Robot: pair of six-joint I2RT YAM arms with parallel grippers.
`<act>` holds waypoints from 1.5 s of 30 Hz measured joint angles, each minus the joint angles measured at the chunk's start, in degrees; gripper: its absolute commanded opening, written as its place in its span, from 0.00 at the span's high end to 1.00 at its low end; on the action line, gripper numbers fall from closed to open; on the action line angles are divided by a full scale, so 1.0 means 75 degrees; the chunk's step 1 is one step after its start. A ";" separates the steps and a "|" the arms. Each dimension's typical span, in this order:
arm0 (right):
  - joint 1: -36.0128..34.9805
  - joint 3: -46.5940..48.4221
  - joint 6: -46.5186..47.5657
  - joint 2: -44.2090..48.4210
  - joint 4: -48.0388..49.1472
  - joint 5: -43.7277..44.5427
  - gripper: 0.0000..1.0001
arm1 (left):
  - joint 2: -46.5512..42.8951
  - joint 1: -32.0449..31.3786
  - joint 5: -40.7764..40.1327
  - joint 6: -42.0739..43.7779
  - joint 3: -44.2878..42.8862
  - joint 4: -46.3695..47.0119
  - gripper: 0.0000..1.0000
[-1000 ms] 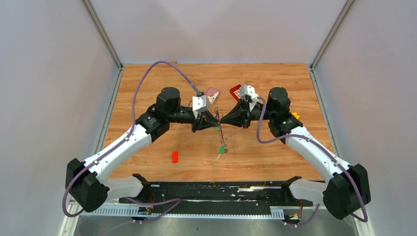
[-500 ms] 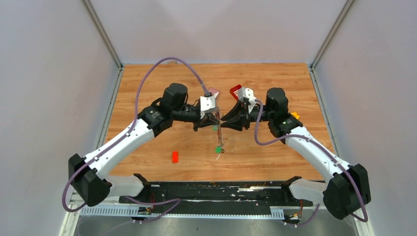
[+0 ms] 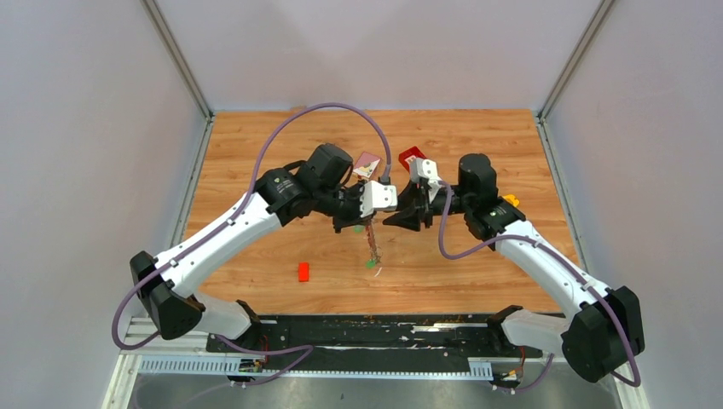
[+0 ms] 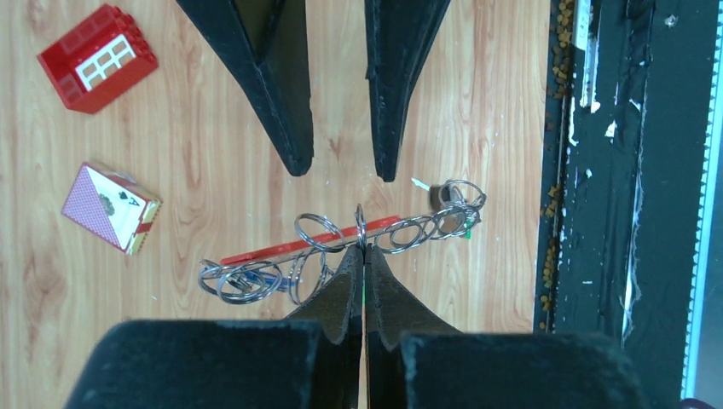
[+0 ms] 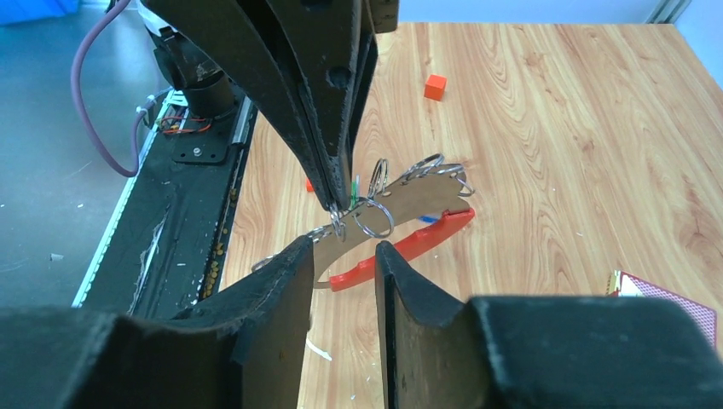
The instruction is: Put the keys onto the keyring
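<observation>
Over the wooden table (image 3: 256, 170), our left gripper (image 4: 363, 256) pinches one ring of the keyring (image 4: 307, 249) in the air; our right gripper (image 5: 341, 249) stands spread just beside. We judge that a green key (image 3: 370, 263) already hangs on it; the others are unclear.

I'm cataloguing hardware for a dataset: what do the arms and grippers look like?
Left arm and right arm: white link shells, black joints, a purple cable looping along each. Left gripper and right gripper: white housings, black tapering fingers.
</observation>
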State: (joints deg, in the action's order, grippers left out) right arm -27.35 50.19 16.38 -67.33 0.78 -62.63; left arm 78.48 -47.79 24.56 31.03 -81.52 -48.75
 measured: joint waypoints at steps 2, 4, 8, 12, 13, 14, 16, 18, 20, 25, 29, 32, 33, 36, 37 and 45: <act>-0.0058 0.0000 0.0093 0.0000 -0.0061 -0.0003 0.67 | 0.0102 -0.0061 -0.0079 0.0003 -0.0111 -0.0192 1.00; -0.0128 0.0000 0.0184 0.0000 -0.0122 -0.0003 0.68 | 0.0195 -0.0085 -0.0085 0.0000 -0.0207 -0.0277 1.00; -0.0248 0.0000 0.0297 0.0000 -0.0163 -0.0006 0.70 | 0.0233 -0.0085 -0.0006 -0.0035 -0.0227 -0.0300 1.00; -0.0329 0.0000 0.0356 -0.0003 -0.0187 -0.0006 0.71 | 0.0233 -0.0085 0.0082 -0.0070 -0.0227 -0.0297 1.00; -0.0361 0.0000 0.0376 -0.0003 -0.0187 -0.0003 0.73 | 0.0233 -0.0085 0.0093 -0.0090 -0.0227 -0.0297 1.00; -0.0379 0.0000 0.0385 -0.0003 -0.0187 -0.0003 0.73 | 0.0233 -0.0085 0.0111 -0.0096 -0.0227 -0.0294 1.00; -0.0425 0.0000 0.0417 -0.0023 -0.0187 -0.0003 0.74 | 0.0233 -0.0087 0.0119 -0.0117 -0.0227 -0.0297 1.00; -0.0466 0.0000 0.0437 -0.0058 -0.0195 0.0003 0.74 | 0.0233 -0.0087 0.0128 -0.0131 -0.0230 -0.0294 1.00; -0.0504 0.0000 0.0455 -0.0117 -0.0207 0.0009 0.74 | 0.0233 -0.0087 0.0140 -0.0146 -0.0248 -0.0294 1.00; -0.0565 0.0000 0.0495 -0.0239 -0.0335 0.0064 0.76 | 0.0233 -0.0087 0.0181 -0.0152 -0.0303 -0.0286 1.00; -0.0603 0.0000 0.0495 -0.0254 -0.0367 0.0082 0.76 | 0.0233 -0.0090 0.0236 -0.0163 -0.0303 -0.0283 1.00; -0.0629 0.0000 0.0493 -0.0256 -0.0367 0.0085 0.77 | 0.0233 -0.0090 0.0265 -0.0172 -0.0303 -0.0286 1.00; -0.0629 0.0000 0.0493 -0.0256 -0.0364 0.0085 0.78 | 0.0233 -0.0090 0.0274 -0.0172 -0.0303 -0.0286 1.00; -0.0629 0.0000 0.0490 -0.0254 -0.0364 0.0102 0.82 | 0.0233 -0.0090 0.0294 -0.0172 -0.0303 -0.0283 1.00; -0.0629 0.0000 0.0487 -0.0254 -0.0361 0.0111 0.85 | 0.0233 -0.0090 0.0309 -0.0175 -0.0303 -0.0283 1.00; -0.0629 0.0015 0.0481 -0.0254 -0.0373 0.0184 1.00 | 0.0233 -0.0093 0.0341 -0.0175 -0.0286 -0.0268 1.00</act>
State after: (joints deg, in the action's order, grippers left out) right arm -32.08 50.30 19.99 -69.23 -2.02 -61.25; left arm 80.23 -48.49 27.11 29.71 -83.66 -50.76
